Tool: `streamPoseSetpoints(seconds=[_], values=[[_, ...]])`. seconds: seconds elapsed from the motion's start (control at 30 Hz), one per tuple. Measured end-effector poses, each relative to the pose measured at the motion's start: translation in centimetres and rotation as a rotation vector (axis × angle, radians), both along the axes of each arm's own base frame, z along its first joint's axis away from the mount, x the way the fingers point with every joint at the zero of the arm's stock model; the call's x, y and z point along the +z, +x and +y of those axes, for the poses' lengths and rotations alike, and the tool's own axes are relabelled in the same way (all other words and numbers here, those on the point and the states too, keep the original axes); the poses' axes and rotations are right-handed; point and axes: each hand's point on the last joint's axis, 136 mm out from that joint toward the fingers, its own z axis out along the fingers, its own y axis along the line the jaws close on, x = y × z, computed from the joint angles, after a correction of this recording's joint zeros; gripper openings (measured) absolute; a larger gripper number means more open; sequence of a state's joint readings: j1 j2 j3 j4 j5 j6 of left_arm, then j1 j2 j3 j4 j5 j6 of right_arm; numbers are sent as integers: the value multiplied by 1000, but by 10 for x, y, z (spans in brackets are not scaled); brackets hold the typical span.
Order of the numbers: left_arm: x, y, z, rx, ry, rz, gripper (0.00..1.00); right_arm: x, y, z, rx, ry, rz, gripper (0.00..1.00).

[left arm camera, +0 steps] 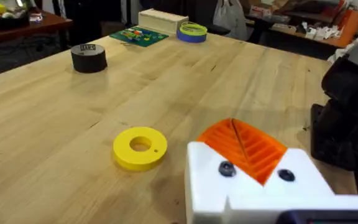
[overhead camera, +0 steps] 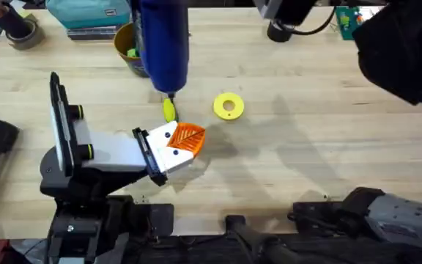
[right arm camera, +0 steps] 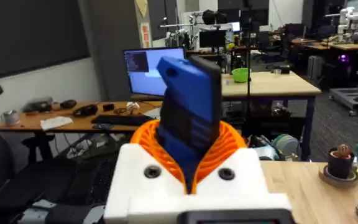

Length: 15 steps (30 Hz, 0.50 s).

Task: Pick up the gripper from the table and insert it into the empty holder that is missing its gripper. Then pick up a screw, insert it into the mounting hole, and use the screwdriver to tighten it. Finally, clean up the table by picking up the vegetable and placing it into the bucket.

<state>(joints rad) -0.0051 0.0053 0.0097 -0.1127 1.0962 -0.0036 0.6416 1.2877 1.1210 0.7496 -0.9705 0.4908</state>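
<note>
**Screwdriver in hand, corn waiting under its tip**

The right end effector is closed on the screwdriver, w/ the orange ribbed pads clamping the blue body on both sides, approx. mid-body. In the overhead view the screwdriver hangs tip-down over the tabletop, its thin tip just above the vegetable.

The left end effector lies low, just beside the vegetable. It's closed. The orange gripper looks seated in the white holder, so we judge the insert step done and the screw step in hand. We see dark dots on the white base in the left wrist view but can't tell if either is a driven screw.

Handling, as we judge it:
- Screwdriver: rigid, smooth plastic, prob. top-heavy. It can pivot between the pads once the tip pushes on a screw, so we'd keep the hold around mid-body and the axis straight to the hole.
- Vegetable: small, light, rounded toy, so likely to roll. We'd grip across its middle, not at the ends, w/ modest force.
- Bucket: behind the screwdriver, near the tabletop's far edge. It's a light cup that may tip if bumped, so we'd drop the vegetable in from above.

The yellow ring lies near the vegetable but apart from it. It's not a task item.
</note>
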Motion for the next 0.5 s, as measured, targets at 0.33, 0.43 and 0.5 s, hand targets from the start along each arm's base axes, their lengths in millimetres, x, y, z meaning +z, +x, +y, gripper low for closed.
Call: streamPoseSetpoints(seconds=[0.33,0.43,0.5], values=[[0,0,0,0,0,0,16,-1,-14,6,32,5,-86,23],[0,0,0,0,0,0,16,-1,-15,6,30,7,-97,23],[0,0,0,0,0,0,16,-1,-15,6,28,9,-104,23]])
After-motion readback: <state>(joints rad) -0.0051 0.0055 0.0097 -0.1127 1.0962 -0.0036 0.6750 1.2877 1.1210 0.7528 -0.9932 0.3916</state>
